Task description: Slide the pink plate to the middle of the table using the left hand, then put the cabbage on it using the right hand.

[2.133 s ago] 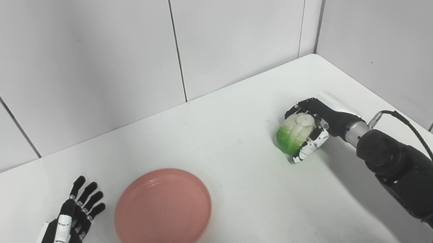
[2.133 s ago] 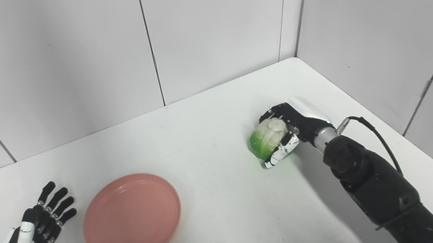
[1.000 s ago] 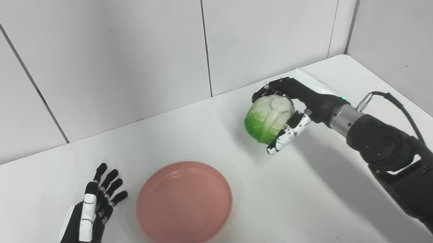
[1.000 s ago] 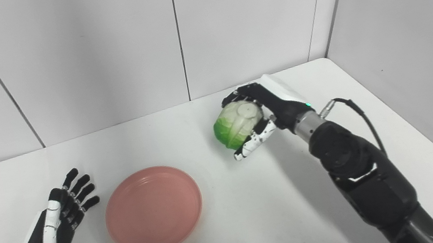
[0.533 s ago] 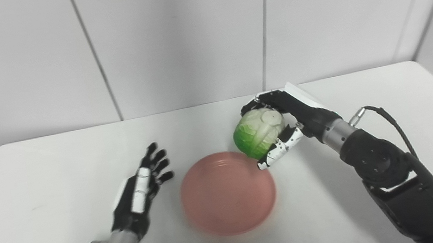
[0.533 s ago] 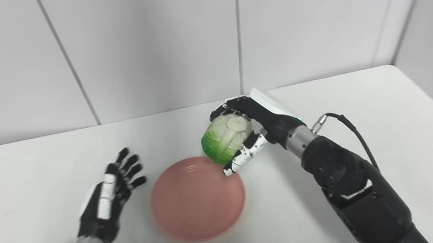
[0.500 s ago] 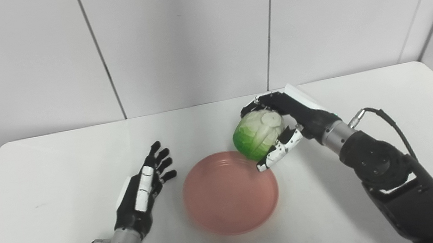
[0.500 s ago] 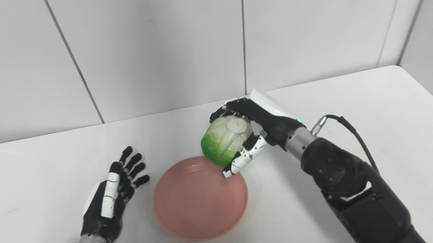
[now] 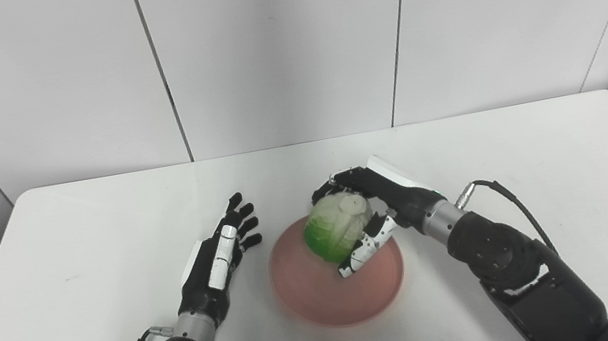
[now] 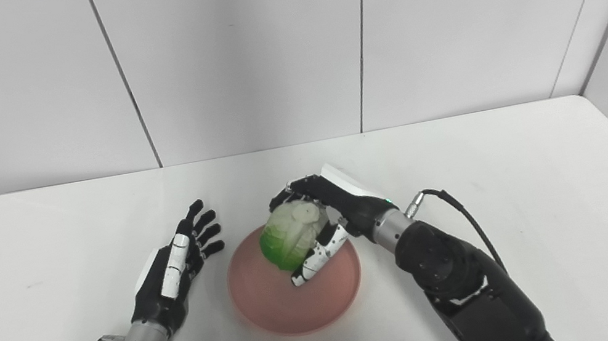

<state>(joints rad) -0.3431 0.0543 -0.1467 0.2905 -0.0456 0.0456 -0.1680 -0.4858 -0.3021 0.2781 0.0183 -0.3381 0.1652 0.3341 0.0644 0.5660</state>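
Note:
The pink plate lies near the middle of the white table. My right hand is shut on the green and white cabbage, holding it over the plate's far half; whether it touches the plate I cannot tell. Its fingers wrap over the top and its thumb sits under the near side. My left hand rests open just left of the plate, fingers spread and pointing away, apart from the rim. In the right eye view the cabbage sits over the plate the same way.
White wall panels rise behind the table's far edge. A cable loops off my right wrist. The table's rounded far corners show at left and right.
The camera has swung, shifting the whole picture. My right hand has carried the cabbage from the table's right side leftward to above the plate and lower. The left hand stays open beside the plate.

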